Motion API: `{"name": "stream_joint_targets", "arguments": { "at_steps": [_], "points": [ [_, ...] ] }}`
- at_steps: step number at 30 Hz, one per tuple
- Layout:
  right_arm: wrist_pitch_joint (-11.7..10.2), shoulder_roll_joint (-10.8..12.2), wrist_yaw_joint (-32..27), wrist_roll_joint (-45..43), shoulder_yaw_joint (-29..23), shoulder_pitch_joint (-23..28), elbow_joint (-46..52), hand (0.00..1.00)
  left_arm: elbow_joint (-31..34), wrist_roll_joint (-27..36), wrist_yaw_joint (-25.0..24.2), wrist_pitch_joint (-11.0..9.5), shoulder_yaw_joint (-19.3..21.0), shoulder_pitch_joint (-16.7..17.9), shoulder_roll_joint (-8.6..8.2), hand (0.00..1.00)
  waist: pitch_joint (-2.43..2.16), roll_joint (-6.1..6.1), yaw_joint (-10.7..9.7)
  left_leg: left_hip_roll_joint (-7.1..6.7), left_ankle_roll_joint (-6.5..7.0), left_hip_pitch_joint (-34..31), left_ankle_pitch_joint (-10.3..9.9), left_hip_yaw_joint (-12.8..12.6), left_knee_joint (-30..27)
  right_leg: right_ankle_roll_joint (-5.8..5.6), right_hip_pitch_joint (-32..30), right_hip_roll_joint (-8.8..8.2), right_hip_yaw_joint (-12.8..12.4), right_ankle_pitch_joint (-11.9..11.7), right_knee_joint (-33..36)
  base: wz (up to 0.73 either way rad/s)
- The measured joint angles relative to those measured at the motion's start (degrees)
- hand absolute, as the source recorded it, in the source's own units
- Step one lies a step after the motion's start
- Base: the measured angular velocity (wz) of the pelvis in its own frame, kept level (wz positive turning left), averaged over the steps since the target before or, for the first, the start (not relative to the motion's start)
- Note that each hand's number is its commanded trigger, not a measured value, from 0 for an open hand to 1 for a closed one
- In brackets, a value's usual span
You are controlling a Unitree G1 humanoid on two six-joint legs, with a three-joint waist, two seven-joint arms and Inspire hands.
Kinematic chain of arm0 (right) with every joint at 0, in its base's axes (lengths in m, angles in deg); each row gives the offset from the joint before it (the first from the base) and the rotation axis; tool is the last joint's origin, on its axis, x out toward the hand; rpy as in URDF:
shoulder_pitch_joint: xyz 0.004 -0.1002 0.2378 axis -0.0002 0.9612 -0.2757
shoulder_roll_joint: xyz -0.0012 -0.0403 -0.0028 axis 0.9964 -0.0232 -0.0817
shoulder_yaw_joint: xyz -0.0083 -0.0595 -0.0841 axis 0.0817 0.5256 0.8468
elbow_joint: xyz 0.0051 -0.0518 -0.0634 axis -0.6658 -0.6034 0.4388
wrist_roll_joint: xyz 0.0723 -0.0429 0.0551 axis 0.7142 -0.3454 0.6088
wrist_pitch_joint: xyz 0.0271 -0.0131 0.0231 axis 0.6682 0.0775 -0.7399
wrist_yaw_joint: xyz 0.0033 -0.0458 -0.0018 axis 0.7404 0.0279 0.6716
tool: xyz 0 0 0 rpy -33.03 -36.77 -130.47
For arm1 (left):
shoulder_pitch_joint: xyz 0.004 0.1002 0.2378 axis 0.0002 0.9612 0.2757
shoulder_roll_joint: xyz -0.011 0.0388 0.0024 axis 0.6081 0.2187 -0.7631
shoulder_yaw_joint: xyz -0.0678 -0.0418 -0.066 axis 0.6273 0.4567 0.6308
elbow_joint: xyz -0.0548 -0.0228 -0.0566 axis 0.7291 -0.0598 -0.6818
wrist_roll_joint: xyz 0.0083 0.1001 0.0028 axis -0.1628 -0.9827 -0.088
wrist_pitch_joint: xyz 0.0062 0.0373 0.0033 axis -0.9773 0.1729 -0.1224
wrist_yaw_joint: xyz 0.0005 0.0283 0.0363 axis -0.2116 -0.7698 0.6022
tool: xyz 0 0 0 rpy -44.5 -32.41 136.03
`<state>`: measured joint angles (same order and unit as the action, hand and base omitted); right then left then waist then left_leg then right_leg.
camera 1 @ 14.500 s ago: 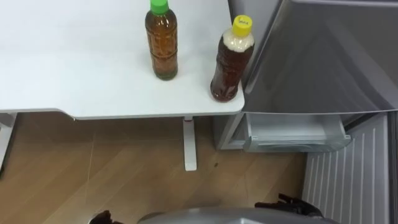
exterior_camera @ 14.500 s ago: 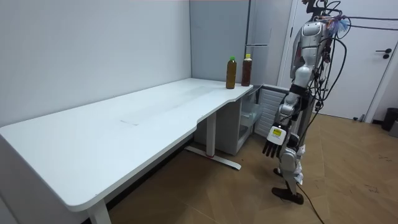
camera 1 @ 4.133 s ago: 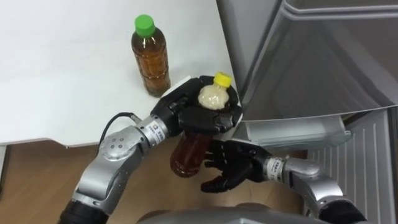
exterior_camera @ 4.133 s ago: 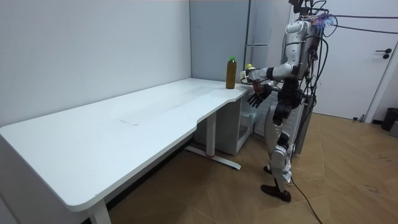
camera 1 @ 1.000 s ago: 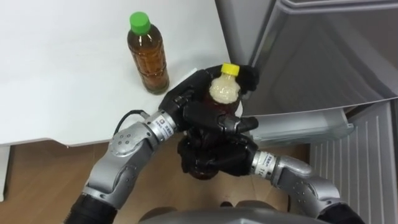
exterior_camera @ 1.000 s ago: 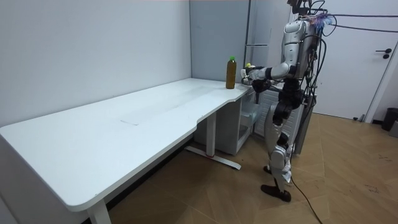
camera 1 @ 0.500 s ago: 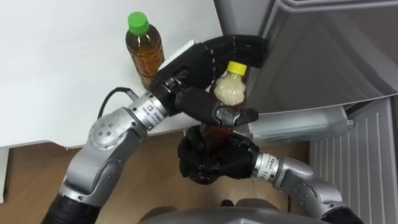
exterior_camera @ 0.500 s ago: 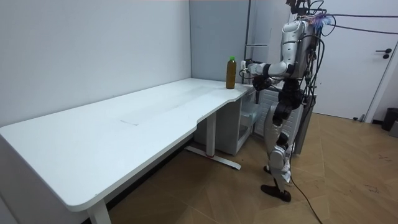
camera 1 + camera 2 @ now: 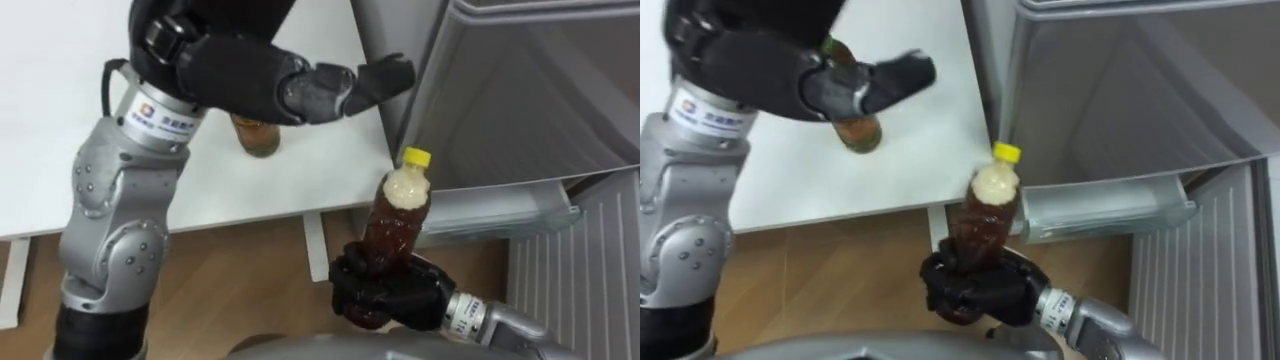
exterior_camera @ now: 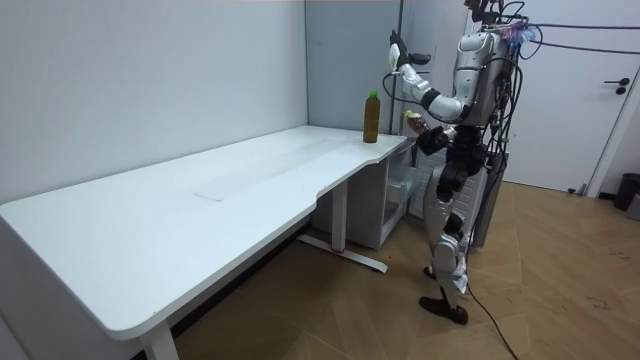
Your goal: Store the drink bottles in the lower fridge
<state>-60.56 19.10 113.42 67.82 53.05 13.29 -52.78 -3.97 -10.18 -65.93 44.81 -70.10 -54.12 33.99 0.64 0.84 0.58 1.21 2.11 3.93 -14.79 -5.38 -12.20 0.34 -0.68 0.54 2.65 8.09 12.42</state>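
The right hand (image 9: 385, 292) clasps the yellow-capped bottle (image 9: 398, 215) round its base — upright, just off the table (image 9: 50, 100) corner by the fridge (image 9: 520, 100). The left hand (image 9: 240, 70) hovers above, fingers loosely spread. Full, smooth plastic — likely heavy, slippery; grip mid-body.

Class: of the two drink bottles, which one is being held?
The yellow-capped bottle, gripped at its base by the right hand. The green-capped bottle stands on the table.

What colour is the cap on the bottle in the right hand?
Yellow; the cap shows best in the left eye view.
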Motion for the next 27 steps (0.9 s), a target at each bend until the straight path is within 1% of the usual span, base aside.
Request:
{"name": "stream_joint_targets", "arguments": {
  "at_steps": [1, 2, 3, 4, 5, 6, 7, 9, 10, 11, 13, 15, 16, 17, 18, 19, 21, 22, 23, 24, 25, 27],
  "points": [
    [0.0, 0.1, 0.0, -0.4, -0.8, 0.5, -1.0, 1.0, 0.4, 0.0, 0.0, -0.2, 0.9, -0.1, 0.01, 0.0, -0.08, -0.09, 0.2, -0.01, 0.0, 0.1, 0.0, 0.0, 0.0, 0.0, 0.1, -0.01, 0.0, 0.0, -0.1, 0.0],
    [0.0, 0.3, 0.0, -1.7, -2.2, 1.3, -2.1, 1.0, 0.9, 0.0, 0.0, -1.0, 2.5, -0.3, 0.0, 0.0, -0.24, -0.24, 1.0, -0.02, 0.0, 0.5, 0.0, -0.1, 0.3, 0.01, 0.4, 0.03, 0.0, 0.0, -0.5, -0.05],
    [-0.2, 0.8, 0.3, -1.6, -3.6, 1.1, -3.6, 1.0, 1.1, 0.8, 0.1, -1.7, 3.9, -0.4, -0.02, 0.0, -0.38, -0.47, 1.2, -0.01, 0.0, 0.8, 0.0, -0.1, 0.4, 0.03, 0.9, 0.07, 0.0, 0.0, -0.8, 0.0],
    [-0.2, 1.2, 0.4, -1.6, -4.3, 1.2, -4.4, 1.0, 1.1, 0.9, 0.2, -1.8, 4.6, -0.5, -0.02, 0.0, -0.54, -0.58, 1.3, 0.0, 0.0, 0.9, 0.0, 0.0, 0.4, 0.04, 0.9, 0.07, -0.1, 0.0, -0.8, 0.05],
    [-0.6, 2.0, 0.7, -1.6, -5.8, 1.2, -6.5, 1.0, 1.4, 0.9, 0.3, -2.0, 6.6, -0.7, 0.04, 0.0, -0.85, -0.78, 1.3, 0.06, 0.0, 1.1, 0.0, 0.0, 0.4, 0.06, 1.1, 0.08, -0.1, 0.0, -0.7, 0.05],
    [-0.7, 2.9, 0.9, -1.6, -7.8, 1.0, -8.1, 1.0, 1.5, 0.8, 0.3, -2.4, 8.9, -1.1, 0.01, 0.0, -0.78, -0.8, 1.4, 0.09, 0.0, 1.7, 0.0, 0.0, 0.6, 0.06, 1.5, 0.12, -0.2, 0.0, -0.8, 0.0],
    [-0.7, 3.4, 0.9, -1.6, -8.7, 1.0, -8.6, 1.0, 1.5, 0.7, 0.5, -2.5, 9.9, -1.3, 0.0, 0.0, -0.78, -0.81, 1.4, 0.09, 0.0, 1.8, 0.0, 0.0, 0.6, 0.06, 1.7, 0.12, -0.2, 0.0, -0.8, 0.0],
    [-1.8, 4.5, 1.3, -1.2, -11.3, 1.0, -10.8, 1.0, 1.7, 0.7, 1.6, -2.7, 14.3, -2.1, 0.04, 0.0, -0.82, -0.78, 1.5, 0.07, 0.0, 2.4, 0.0, 0.0, 1.1, 0.04, 2.3, 0.14, -0.2, 0.1, -1.0, 0.0],
    [-2.0, 4.5, 1.3, -0.9, -11.6, 1.0, -11.2, 1.0, 2.0, 0.7, 1.8, -2.7, 15.3, -2.1, 0.04, 0.0, -0.81, -0.77, 1.5, 0.07, 0.0, 2.6, 0.0, 0.0, 1.2, 0.04, 2.5, 0.16, -0.2, 0.1, -1.1, 0.0],
    [-2.6, 4.6, 1.6, 0.6, -11.8, 1.0, -12.4, 1.0, 2.1, 0.6, 2.8, -3.0, 17.0, -2.2, 0.07, 0.0, -0.98, -0.77, 1.5, 0.07, 0.0, 2.7, 0.0, 0.0, 1.6, 0.04, 2.9, 0.15, 0.0, 0.1, -1.5, 0.0],
    [-2.8, 4.7, 2.2, 2.2, -12.9, 1.0, -14.1, 1.0, 2.6, 0.5, 4.2, -3.4, 19.9, -2.2, 0.05, 0.0, -1.02, -0.77, 1.8, 0.06, 0.0, 2.6, 0.0, 0.0, 1.5, 0.04, 2.9, 0.09, 0.4, 0.1, -1.8, 0.02],
    [-3.2, 5.6, 3.3, 2.3, -16.6, 1.1, -16.3, 1.0, 2.7, 0.4, 6.0, -4.1, 24.5, -3.1, 0.05, 0.0, -1.07, -0.79, 2.6, 0.11, -0.01, 2.5, 0.0, 0.0, 1.5, 0.11, 2.7, 0.11, 0.6, 0.1, -1.8, 0.0],
    [-3.2, 5.8, 3.7, 2.4, -17.5, 1.1, -17.0, 1.0, 2.7, 0.4, 6.4, -4.2, 25.6, -3.4, 0.04, 0.0, -1.1, -0.91, 2.8, 0.1, -0.01, 2.5, 0.0, 0.0, 1.5, 0.14, 2.6, 0.12, 0.6, 0.2, -1.8, 0.0],
    [-3.2, 5.9, 4.3, 2.9, -18.6, 1.1, -18.1, 1.0, 2.7, 0.4, 7.3, -4.7, 28.0, -3.7, 0.03, 0.0, -1.18, -1.07, 3.2, 0.12, -0.03, 2.5, 0.0, 0.0, 1.5, 0.18, 2.5, 0.14, 0.6, 0.4, -1.8, 0.0],
    [-3.2, 6.0, 4.6, 3.5, -19.7, 1.1, -19.3, 1.0, 2.8, 0.5, 8.6, -5.1, 30.6, -3.7, 0.02, 0.0, -1.4, -1.28, 3.4, 0.14, -0.05, 2.5, 0.0, 0.0, 1.6, 0.2, 2.6, 0.15, 0.7, 0.5, -1.8, 0.0],
    [-3.2, 6.0, 4.6, 3.6, -20.3, 1.2, -19.7, 1.0, 2.8, 0.5, 9.2, -5.1, 31.8, -3.7, 0.02, 0.0, -1.5, -1.37, 3.6, 0.14, -0.06, 2.5, 0.0, 0.0, 1.6, 0.2, 2.6, 0.15, 0.7, 0.5, -1.8, 0.0],
    [-3.3, 6.2, 4.6, 4.2, -23.0, 2.2, -21.5, 1.0, 2.8, 0.5, 12.6, -5.3, 36.0, -3.7, 0.03, 0.0, -1.95, -1.66, 4.6, 0.13, -0.08, 2.6, 0.0, 0.2, 1.6, 0.18, 2.7, 0.15, 0.8, 0.6, -1.9, 0.02],
    [-3.3, 6.3, 4.5, 4.2, -23.7, 2.5, -21.6, 1.0, 2.7, 0.3, 13.6, -5.5, 37.0, -3.7, 0.04, 0.0, -1.99, -1.69, 4.7, 0.11, -0.08, 2.8, 0.0, 0.4, 1.6, 0.18, 2.8, 0.12, 0.9, 0.6, -1.9, 0.12],
    [-3.7, 6.6, 4.2, 4.3, -25.0, 3.1, -22.2, 1.0, 2.6, 0.3, 15.9, -5.9, 38.7, -3.7, 0.02, 0.0, -1.94, -1.68, 4.8, 0.05, -0.08, 2.9, 0.0, 0.8, 1.5, 0.18, 3.1, 0.03, 1.4, 0.6, -2.0, 0.1],
    [-4.2, 6.7, 4.0, 5.0, -26.0, 3.3, -23.6, 1.0, 2.5, 0.3, 18.2, -6.0, 40.4, -3.6, 0.01, 0.0, -1.8, -1.61, 5.2, 0.02, -0.08, 3.6, 0.0, 0.8, 1.5, 0.18, 3.8, -0.01, 1.6, 0.6, -2.6, 0.06],
    [-4.3, 6.7, 3.7, 5.5, -26.5, 3.4, -24.4, 1.0, 2.3, 0.3, 19.4, -6.1, 41.2, -3.6, 0.01, 0.0, -1.81, -1.55, 5.5, -0.03, -0.08, 3.9, 0.0, 0.8, 1.5, 0.18, 4.1, -0.04, 1.6, 0.6, -2.9, 0.0],
    [-4.4, 6.7, 0.8, 7.1, -28.2, 4.6, -25.8, 1.0, 1.6, 0.2, 25.1, -6.5, 44.4, -2.8, -0.04, 0.0, -1.65, -0.95, 6.2, -0.04, -0.09, 5.6, -0.1, 0.8, 1.9, 0.1, 5.6, 0.0, 1.6, 0.6, -2.9, 0.0]
  ]
}}
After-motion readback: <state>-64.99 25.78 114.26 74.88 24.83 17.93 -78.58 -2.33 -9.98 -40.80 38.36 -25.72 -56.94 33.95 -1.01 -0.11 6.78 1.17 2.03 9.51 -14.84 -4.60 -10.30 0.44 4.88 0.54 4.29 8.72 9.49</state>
